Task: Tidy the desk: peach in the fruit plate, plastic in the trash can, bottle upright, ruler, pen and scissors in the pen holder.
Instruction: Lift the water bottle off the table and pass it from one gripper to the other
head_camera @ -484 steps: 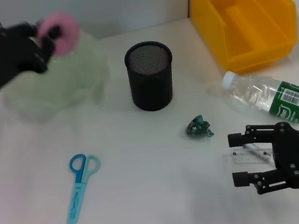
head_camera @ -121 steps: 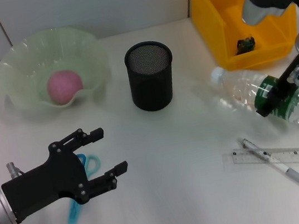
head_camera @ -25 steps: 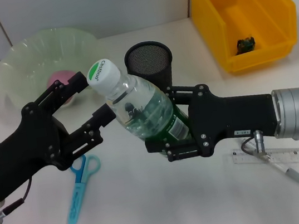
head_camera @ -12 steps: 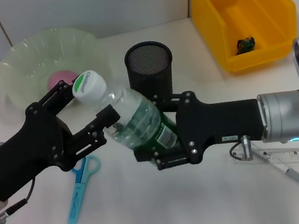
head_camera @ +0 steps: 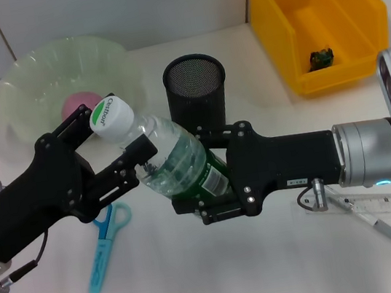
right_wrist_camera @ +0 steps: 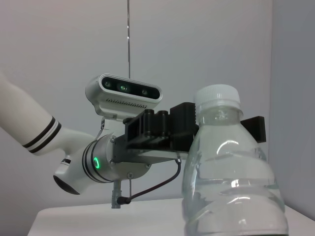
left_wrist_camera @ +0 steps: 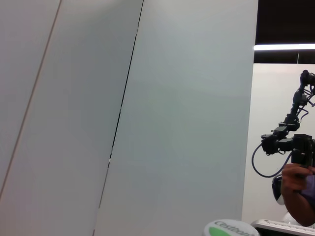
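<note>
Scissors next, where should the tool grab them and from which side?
Judging from the head view, grip the scissors across the light blue blade shaft, coming straight down. They lie flat on the desk, handles toward the fruit plate, and the left tool overhangs the handle loops; the shaft lies clear.

Bottle (head_camera: 176,164) mid-desk between both end effectors, pen holder (head_camera: 195,87) behind, scissors (head_camera: 106,245) left-front, ruler (head_camera: 388,204) right.

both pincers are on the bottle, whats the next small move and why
Probably close the left pincer on the water bottle's neck. The right pincer clamps its labelled body and the left pincer brackets its neck, but it hangs tilted above the table.
</note>
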